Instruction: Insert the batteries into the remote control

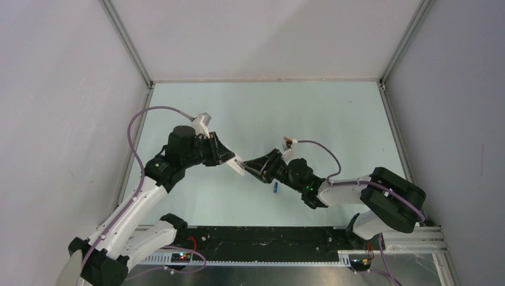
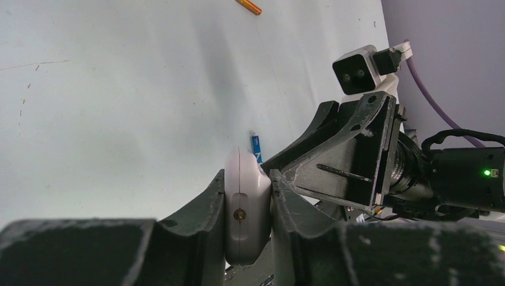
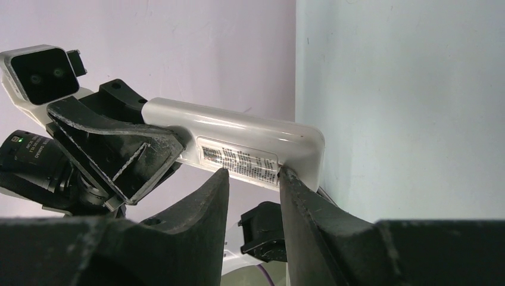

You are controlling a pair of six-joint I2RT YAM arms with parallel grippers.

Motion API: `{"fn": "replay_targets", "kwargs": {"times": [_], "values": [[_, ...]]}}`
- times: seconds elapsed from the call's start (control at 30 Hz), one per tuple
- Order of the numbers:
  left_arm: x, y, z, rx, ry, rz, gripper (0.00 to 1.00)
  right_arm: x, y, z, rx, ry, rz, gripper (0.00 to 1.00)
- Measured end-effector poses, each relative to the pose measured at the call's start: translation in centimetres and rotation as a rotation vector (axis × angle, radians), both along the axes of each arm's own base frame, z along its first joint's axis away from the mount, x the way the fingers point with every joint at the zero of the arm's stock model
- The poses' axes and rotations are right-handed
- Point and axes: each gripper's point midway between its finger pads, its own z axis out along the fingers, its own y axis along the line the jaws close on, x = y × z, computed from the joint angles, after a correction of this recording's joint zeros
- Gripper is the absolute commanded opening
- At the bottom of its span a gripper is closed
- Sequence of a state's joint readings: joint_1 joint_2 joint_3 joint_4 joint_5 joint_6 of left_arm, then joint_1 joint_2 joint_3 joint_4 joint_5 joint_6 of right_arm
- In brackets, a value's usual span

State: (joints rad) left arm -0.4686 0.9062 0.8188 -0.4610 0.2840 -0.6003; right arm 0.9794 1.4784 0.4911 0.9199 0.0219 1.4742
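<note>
A printed label (image 3: 238, 158) is carried on one face of the remote control (image 3: 250, 134), but its lines of small dark print are too fine to be read. The white marking on the blue battery (image 2: 256, 148) is likewise illegible. The remote control is held off the table (image 1: 333, 119), near its middle, and is clamped at one end between the closed fingers of the left gripper (image 2: 247, 190), whose arm is stretched inward from the left. The right gripper (image 3: 250, 179), facing it, is partly open, with its two tips set against the labelled face and nothing between them. The blue battery lies on the table just beside the right gripper. The orange battery (image 2: 249, 6) is seen from the left wrist, well apart, at the frame's top edge. The remote's button face is hidden.
</note>
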Motion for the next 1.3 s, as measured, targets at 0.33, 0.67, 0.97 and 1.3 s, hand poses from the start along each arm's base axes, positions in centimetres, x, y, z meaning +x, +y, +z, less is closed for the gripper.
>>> {"fn": "replay_targets", "kwargs": {"times": [0.33,0.67,0.97,1.3], "values": [[0.2,0.2,-0.9,0.036,0.015,0.006,0.00,0.0,0.4,-0.9,-0.001,0.019,0.010,0.38],[1.2,1.7,-2.3,0.141,-0.007,0.054,0.00,0.3,0.3,-1.0,-0.001,0.020,0.003,0.31],[-1.5,2.0,-6.8,0.249,0.138,-0.015,0.00,-0.3,0.8,9.2,0.270,-0.129,0.051,0.30],[0.0,3.4,-6.8,0.310,0.105,0.074,0.00,0.6,-0.9,7.2,0.091,-0.091,-0.012,0.31]]}}
